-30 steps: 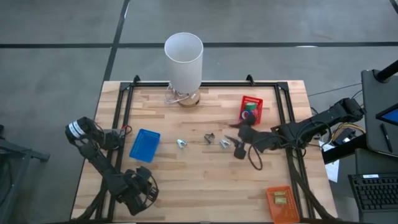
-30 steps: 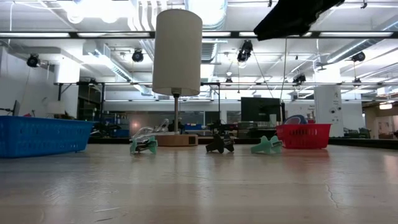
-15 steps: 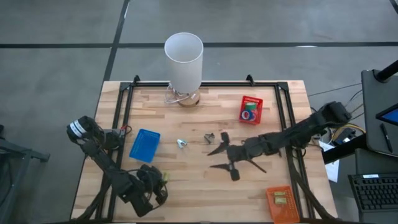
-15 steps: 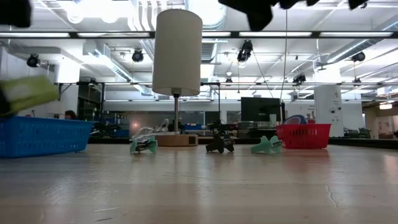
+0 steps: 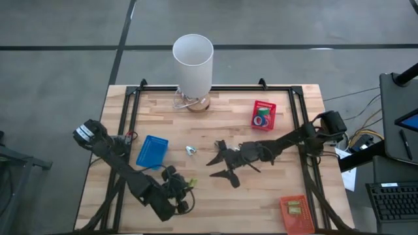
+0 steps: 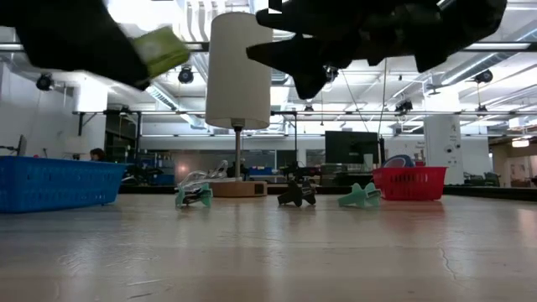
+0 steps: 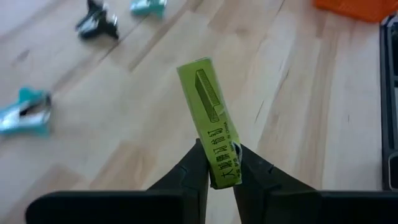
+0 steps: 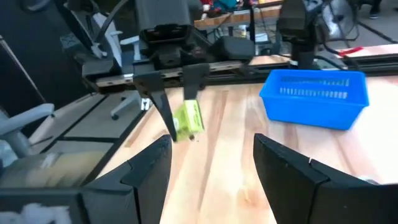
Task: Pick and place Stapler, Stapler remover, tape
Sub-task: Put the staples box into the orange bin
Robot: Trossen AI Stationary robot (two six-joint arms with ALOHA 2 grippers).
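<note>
Now left tool (image 7: 217, 171) gripping green staple box (image 7: 209, 121) above tabletop (image 5: 274, 196). Right tool (image 5: 221, 164) hovering half open, empty, over stapler removers (image 6: 362, 196). Tape (image 5: 262, 119) lying in red bin (image 5: 264, 115); removers waiting unplaced.

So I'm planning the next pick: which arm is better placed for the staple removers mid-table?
Right. Its open hand hangs just beside the staple removers, while the left hand is already shut on a green staple box.

A large open lab: exposed ceiling ducts (image 6: 201, 21), hanging lights (image 6: 333, 67), monitors (image 6: 351, 147) and office chairs (image 8: 25, 121) beyond the table.
</note>
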